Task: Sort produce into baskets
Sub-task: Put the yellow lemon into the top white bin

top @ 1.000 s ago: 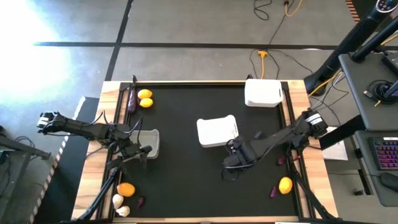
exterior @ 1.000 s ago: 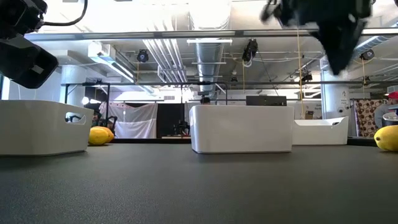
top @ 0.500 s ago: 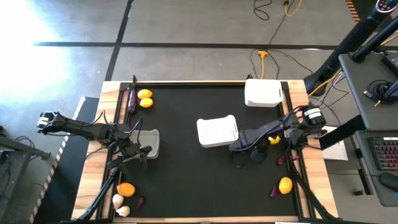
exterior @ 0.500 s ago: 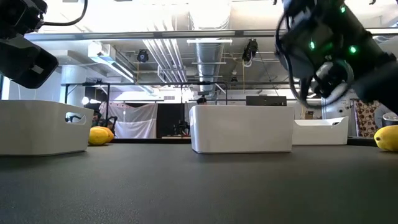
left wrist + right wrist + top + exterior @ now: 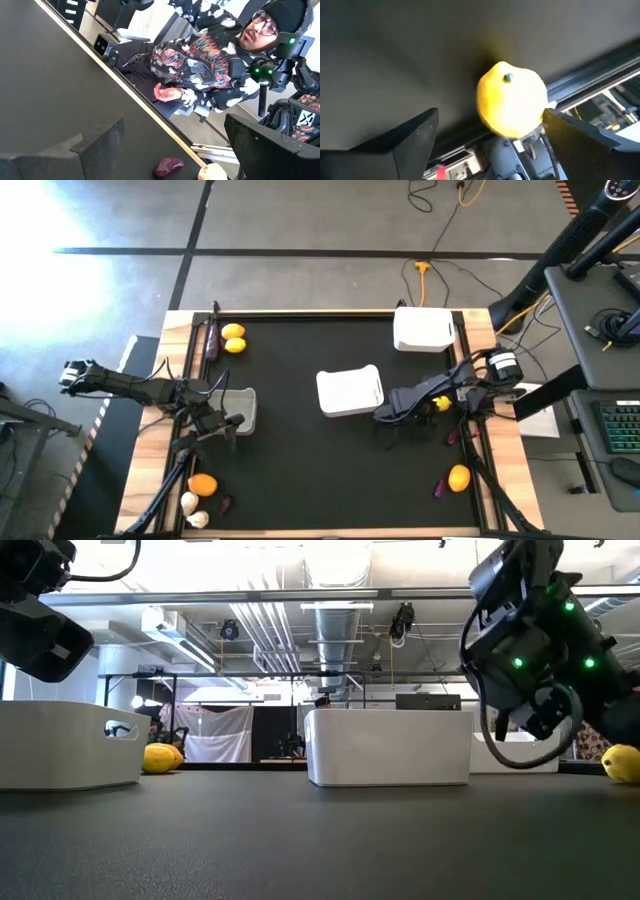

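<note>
The right gripper (image 5: 436,404) has swung since a second ago from the mat's middle, below the centre basket (image 5: 349,391), out toward the table's right edge. Its jaws now stand wide apart and hold nothing. In the right wrist view a yellow lemon (image 5: 511,99) lies on the black mat between and just ahead of the two dark fingers (image 5: 407,137), near the table's rail; whether either finger touches it cannot be told. From above, that lemon shows as a yellow spot right at the gripper's tip.

The left gripper (image 5: 232,427) has not moved, its jaws spread wide and empty beside the left basket (image 5: 247,409).

Farther out, the third basket (image 5: 423,329) sits at the far right corner. Another lemon (image 5: 459,477) lies at the near right, and two lemons (image 5: 233,338) by an eggplant (image 5: 211,340) at the far left.
</note>
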